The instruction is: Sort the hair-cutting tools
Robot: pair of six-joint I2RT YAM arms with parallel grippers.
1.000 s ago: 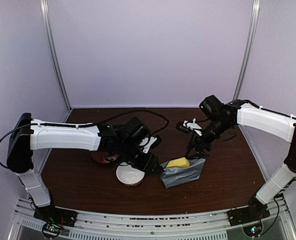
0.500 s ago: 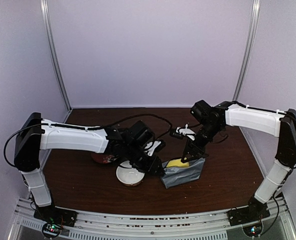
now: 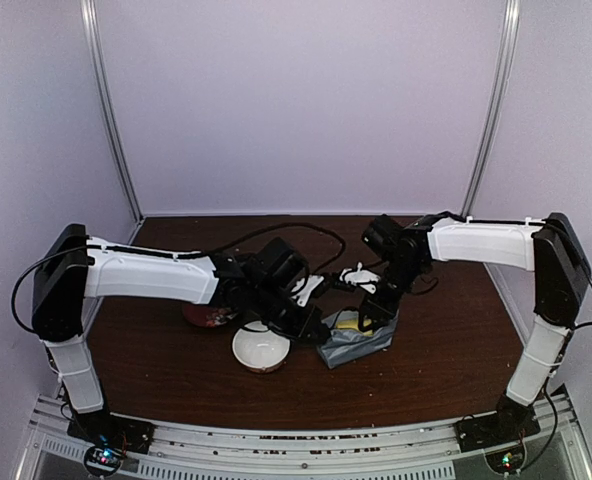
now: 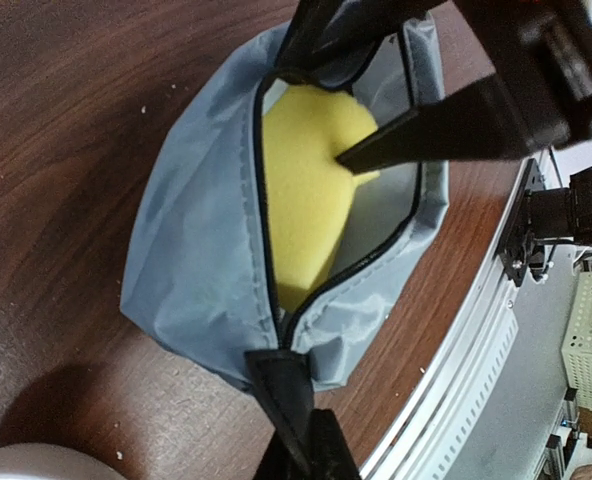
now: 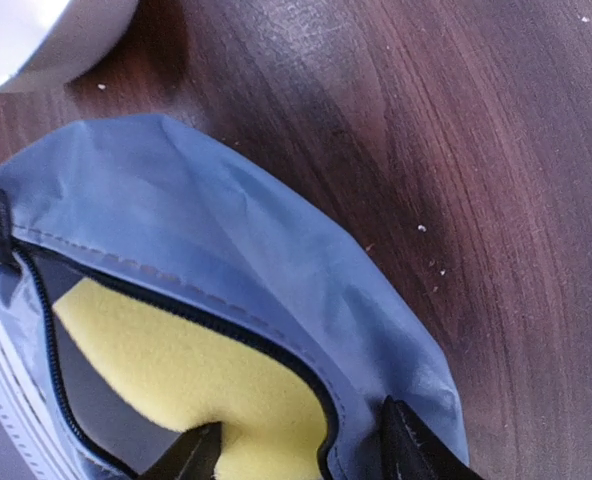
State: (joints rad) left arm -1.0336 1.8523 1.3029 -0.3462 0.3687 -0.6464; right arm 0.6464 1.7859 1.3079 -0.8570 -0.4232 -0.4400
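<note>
A grey-blue zip pouch (image 3: 364, 340) lies on the table with its mouth open and a yellow sponge (image 4: 301, 190) inside. My left gripper (image 4: 301, 440) is shut on the black tab (image 4: 281, 385) at the pouch's zip end. My right gripper (image 5: 301, 455) stands open astride the pouch's far rim, with one finger (image 5: 191, 460) inside against the sponge and the other (image 5: 411, 450) outside on the fabric. From above, the two grippers meet over the pouch, left gripper (image 3: 316, 333) and right gripper (image 3: 371, 315). No hair-cutting tools show in any view.
A white bowl (image 3: 259, 350) sits just left of the pouch, and a red patterned plate (image 3: 202, 317) lies partly under my left arm. A black cable (image 3: 276, 232) loops above my left arm. The metal rail (image 4: 456, 340) marks the table's near edge.
My left gripper has closed on the pouch's tab. My right arm has swung left and down onto the pouch's mouth, jaws narrowing. The pouch has shifted slightly left.
</note>
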